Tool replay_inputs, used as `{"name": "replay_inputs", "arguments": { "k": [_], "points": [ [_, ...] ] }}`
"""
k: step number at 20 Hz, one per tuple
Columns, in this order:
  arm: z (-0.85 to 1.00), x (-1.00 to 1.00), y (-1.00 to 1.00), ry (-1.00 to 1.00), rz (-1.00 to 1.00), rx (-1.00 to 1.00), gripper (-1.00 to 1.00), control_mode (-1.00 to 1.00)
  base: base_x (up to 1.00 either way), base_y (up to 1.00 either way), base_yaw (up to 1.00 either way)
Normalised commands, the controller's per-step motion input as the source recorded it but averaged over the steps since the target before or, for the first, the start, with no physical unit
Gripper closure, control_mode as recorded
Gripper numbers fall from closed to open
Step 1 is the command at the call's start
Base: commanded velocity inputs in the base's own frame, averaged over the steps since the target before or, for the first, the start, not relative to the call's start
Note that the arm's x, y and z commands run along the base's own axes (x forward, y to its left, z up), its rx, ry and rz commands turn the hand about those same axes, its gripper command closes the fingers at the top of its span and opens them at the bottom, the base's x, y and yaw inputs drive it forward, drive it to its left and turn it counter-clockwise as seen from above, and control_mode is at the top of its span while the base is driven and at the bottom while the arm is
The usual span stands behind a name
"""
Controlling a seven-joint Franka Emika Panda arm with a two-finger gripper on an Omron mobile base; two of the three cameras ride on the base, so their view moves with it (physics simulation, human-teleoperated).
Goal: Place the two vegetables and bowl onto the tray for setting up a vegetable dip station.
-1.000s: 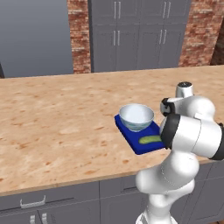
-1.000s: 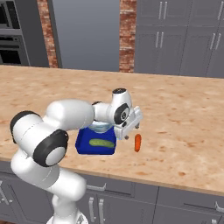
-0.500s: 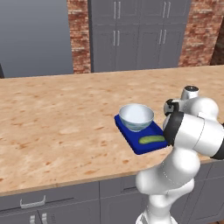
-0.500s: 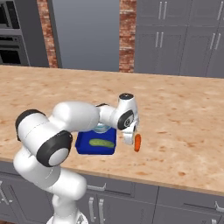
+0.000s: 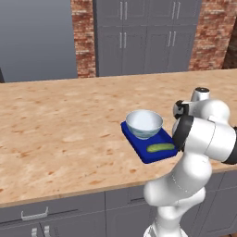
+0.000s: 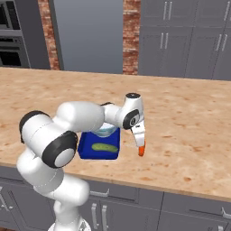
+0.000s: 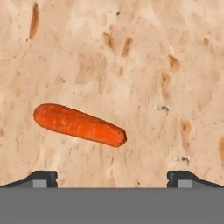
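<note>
- Gripper (image 7: 112, 177) is standing with its jaws spread as wide as they go, holding nothing and touching nothing; it is hovering over the carrot (image 7: 79, 124), pointing down at the worktop (image 7: 144, 57).
- Carrot is lying flat on the bare worktop, just off the tray's right side and toward the worktop's front edge; in the hand view it is sitting left of the middle of the jaws and slanting across them.
- Risk, as I judge it: a straight descent could be landing one finger on the carrot's thick end instead of straddling it, because of that offset.
- Risk: closing on a round, tapered body could be rolling or squirting it toward the front edge.
- Tray (image 5: 139, 146) is sitting near the worktop's front edge, already carrying the bowl (image 5: 144, 123) and the cucumber (image 5: 160, 147), so free space is tight.
- Risk: bringing the carrot in low could be knocking the bowl or nudging the cucumber.
</note>
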Motion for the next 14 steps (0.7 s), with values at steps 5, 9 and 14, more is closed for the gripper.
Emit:
{"name": "replay_inputs", "arguments": {
  "k": [5, 9, 14],
  "points": [
    [-0.12, 0.07, 0.0, 0.09, 0.34, 0.0, -1.0, -1.0, 0.0, 0.0, 0.0],
    [-0.11, 0.23, -0.01, 0.04, 0.18, 0.01, -1.0, -1.0, 0.0, 0.0, 0.0],
    [-0.17, 0.09, -0.03, 0.0, 0.05, 0.01, -1.0, -1.0, 0.0, 0.0, 0.0]
  ]
}}
